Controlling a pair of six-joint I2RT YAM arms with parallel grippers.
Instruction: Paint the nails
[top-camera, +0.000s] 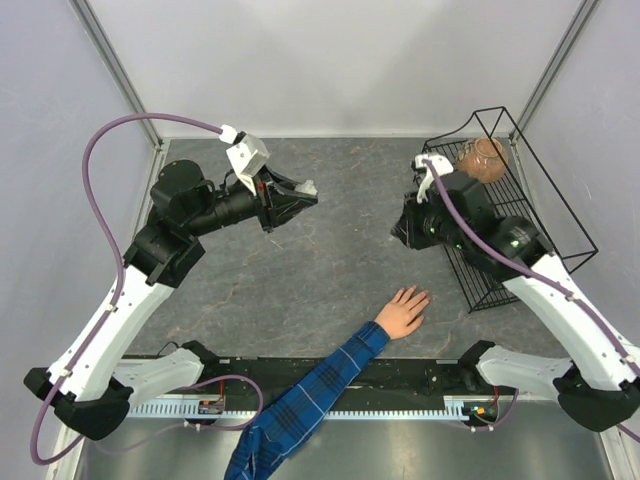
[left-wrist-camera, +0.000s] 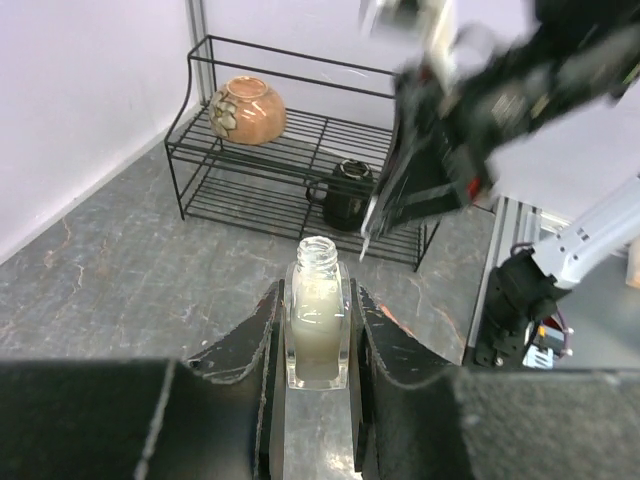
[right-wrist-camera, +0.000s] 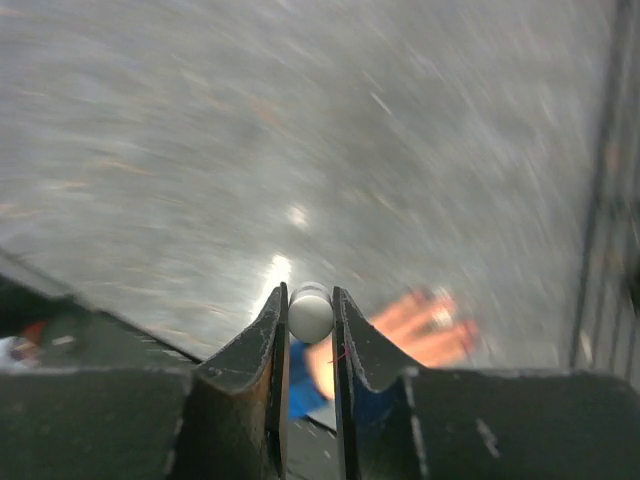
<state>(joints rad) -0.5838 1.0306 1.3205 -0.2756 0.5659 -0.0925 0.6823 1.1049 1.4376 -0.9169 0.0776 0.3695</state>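
Risks:
- nails (top-camera: 418, 296) tiny; brush (left-wrist-camera: 366, 238) could smear skin if right gripper (right-wrist-camera: 309, 296) descends off line
- right wrist view blurred, hints at speed; haste could cause miss or drip on table (top-camera: 300, 280)
- left gripper (top-camera: 300, 190) clamped on open bottle (left-wrist-camera: 318, 325); tilt would spill

Right gripper clamped on white cap (right-wrist-camera: 310, 315).

Hand (top-camera: 404, 311) flat on table, near edge, right of centre, well apart from both grippers. Long axis near-left to far-right; nails at far-right end, fingers pointing far-right.

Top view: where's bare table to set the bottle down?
Bare table along the back wall and in the centre between the left end effector and the right end effector. Crowded on the right: wire rack, and the hand near front.
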